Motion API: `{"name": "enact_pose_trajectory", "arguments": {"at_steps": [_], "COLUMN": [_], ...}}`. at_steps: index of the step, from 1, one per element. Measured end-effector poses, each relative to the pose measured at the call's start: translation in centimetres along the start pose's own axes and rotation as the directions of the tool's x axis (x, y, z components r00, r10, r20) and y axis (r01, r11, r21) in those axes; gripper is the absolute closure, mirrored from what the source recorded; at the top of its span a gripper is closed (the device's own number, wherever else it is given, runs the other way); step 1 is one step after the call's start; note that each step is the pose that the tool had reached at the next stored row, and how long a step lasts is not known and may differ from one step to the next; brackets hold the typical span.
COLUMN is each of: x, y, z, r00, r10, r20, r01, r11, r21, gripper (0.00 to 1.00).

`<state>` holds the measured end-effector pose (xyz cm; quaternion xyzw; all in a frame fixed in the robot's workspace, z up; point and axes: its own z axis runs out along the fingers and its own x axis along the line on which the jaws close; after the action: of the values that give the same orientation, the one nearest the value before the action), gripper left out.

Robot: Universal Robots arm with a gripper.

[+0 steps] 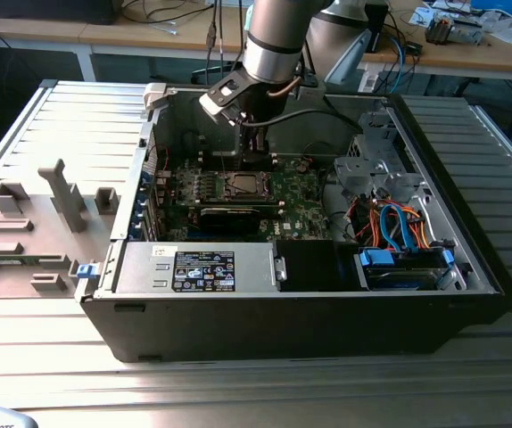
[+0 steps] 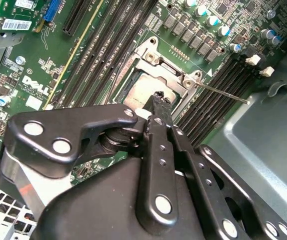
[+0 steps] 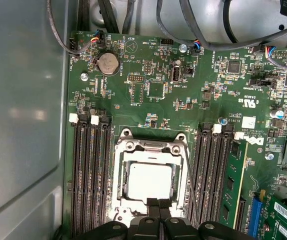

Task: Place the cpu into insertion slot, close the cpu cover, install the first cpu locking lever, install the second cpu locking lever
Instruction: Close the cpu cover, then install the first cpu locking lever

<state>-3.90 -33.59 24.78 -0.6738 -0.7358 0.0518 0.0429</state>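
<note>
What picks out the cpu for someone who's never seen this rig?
Inside the open computer case lies a green motherboard. Between its two banks of long black memory slots sits a silvery metal frame. The cpu is the flat pale square in that frame's window, far larger than the small dark chips nearby.

Cpu (image 3: 148, 181): small flat square, pale silver top up, seated level in the insertion slot (image 3: 151, 146) on the green board, between banks of long black slots. Cpu cover (image 3: 179, 172): thin silvery frame lying around the chip's edges. One thin locking lever (image 2: 221, 93) sticking out over the black slots.
</note>
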Motion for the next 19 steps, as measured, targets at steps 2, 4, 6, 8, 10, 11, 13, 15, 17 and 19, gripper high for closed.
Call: {"name": "enact_pose_trajectory", "arguments": {"at_steps": [2, 4, 6, 8, 10, 11, 13, 15, 17, 19], "x": [0.00, 0.00, 0.00, 0.00, 0.00, 0.00, 0.00, 0.00, 0.00, 0.00], "y": [0.00, 0.00, 0.00, 0.00, 0.00, 0.00, 0.00, 0.00, 0.00, 0.00], "z": [-0.01, -0.01, -0.02, -0.02, -0.02, -0.02, -0.02, -0.02, -0.02, -0.02], "r00": [1.0000, 1.0000, 0.9996, 0.9923, 0.9868, 0.9859, 0.9836, 0.9806, 0.9785, 0.9762], "r10": [0.000, 0.000, -0.027, -0.123, -0.160, -0.166, -0.179, -0.194, -0.205, -0.215], "r20": [0.0001, 0.0001, 0.0037, 0.0167, 0.0219, 0.0225, 0.0244, 0.0265, 0.0279, 0.0293], "r01": [0.000, 0.000, 0.027, 0.123, 0.160, 0.166, 0.179, 0.194, 0.205, 0.215], "r11": [1.0000, 1.0000, 0.9996, 0.9924, 0.9870, 0.9862, 0.9839, 0.9809, 0.9789, 0.9767], "r21": [0.0000, 0.0000, -0.0002, 0.0002, 0.0007, 0.0008, 0.0009, 0.0013, 0.0014, 0.0017], "gripper": [0.89, 0.89, 0.89, 0.89, 0.89, 0.89, 0.89, 0.89, 0.89, 0.89]}}
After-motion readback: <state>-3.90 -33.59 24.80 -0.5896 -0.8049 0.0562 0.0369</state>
